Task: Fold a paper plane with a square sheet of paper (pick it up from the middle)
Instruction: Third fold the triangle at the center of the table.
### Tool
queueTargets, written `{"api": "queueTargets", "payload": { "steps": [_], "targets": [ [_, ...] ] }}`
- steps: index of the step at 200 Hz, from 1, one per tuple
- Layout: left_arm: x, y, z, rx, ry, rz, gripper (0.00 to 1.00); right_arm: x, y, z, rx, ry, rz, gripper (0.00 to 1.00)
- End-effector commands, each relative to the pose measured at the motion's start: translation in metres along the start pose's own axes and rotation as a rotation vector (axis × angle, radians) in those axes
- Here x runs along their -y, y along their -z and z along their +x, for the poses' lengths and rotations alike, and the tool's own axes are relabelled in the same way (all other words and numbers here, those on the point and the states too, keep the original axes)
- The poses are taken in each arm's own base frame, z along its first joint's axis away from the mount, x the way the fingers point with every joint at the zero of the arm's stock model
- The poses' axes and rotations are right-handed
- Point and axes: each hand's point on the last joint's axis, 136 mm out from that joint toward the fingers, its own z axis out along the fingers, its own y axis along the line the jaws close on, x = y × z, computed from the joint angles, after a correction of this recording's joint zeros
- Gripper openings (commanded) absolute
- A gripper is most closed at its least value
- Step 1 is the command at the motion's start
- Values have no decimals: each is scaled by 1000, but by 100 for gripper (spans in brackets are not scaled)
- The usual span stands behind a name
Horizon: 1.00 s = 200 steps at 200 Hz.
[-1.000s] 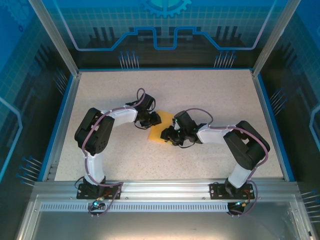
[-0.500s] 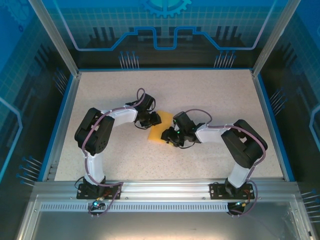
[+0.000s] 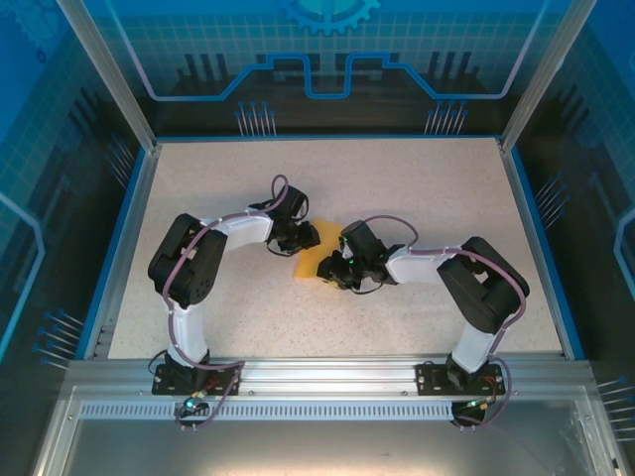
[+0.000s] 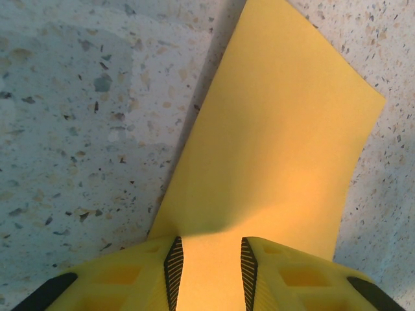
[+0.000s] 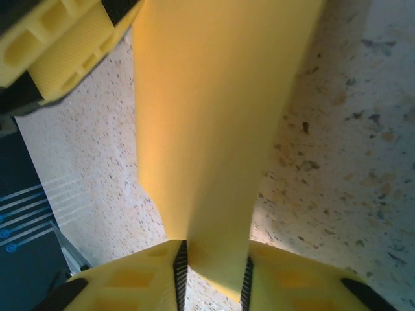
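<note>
The square sheet of paper (image 3: 313, 261) is orange-yellow and lies mid-table as a creased band between my two grippers. My left gripper (image 3: 301, 239) is at its far-left end. In the left wrist view its jaws (image 4: 211, 275) stand apart, with both fingertips set down on the paper (image 4: 279, 129), which is wider than the gap. My right gripper (image 3: 333, 270) is at the near-right end. In the right wrist view the paper (image 5: 214, 116) narrows into the gap between the jaws (image 5: 214, 272). Both pads touch its edges, and that end is lifted and bent off the table.
The speckled tabletop (image 3: 417, 188) is bordered by a blue rim (image 3: 119, 248) on the left and right. A metal rail (image 3: 317, 372) carries the arm bases at the near edge. The left gripper's yellow finger (image 5: 58, 45) appears at the far end of the paper in the right wrist view.
The right gripper has slid a little left and farther onto the paper, and its jaws have narrowed. The left arm has stayed put.
</note>
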Motion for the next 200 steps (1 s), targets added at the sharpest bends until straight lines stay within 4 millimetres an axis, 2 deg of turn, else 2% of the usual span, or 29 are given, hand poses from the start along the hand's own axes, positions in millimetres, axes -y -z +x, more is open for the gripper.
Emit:
{"api": "queueTargets", "payload": {
  "steps": [1,18,59,93,103,106,109,146,200],
  "targets": [
    [-11,-5,9,-51,40,-29,35,-4,7,0,37,15,2,23],
    [-7,0,9,-48,37,-15,35,2,10,-2,50,2,38,15],
    [14,18,6,-28,15,74,36,10,13,-2,43,-11,71,4],
    [43,37,5,-8,-29,220,41,11,21,7,-42,71,104,1],
    [49,41,5,-7,-43,249,42,21,24,16,-93,92,138,1],
    [49,41,5,-6,-47,253,42,12,26,13,-93,107,127,0],
    [50,42,5,-3,-50,258,42,14,28,15,-105,109,139,1],
    [36,32,7,-3,-58,200,41,25,40,20,-164,148,161,0],
    [11,9,10,-24,-48,103,34,31,40,16,-159,134,170,2]
  ]
}}
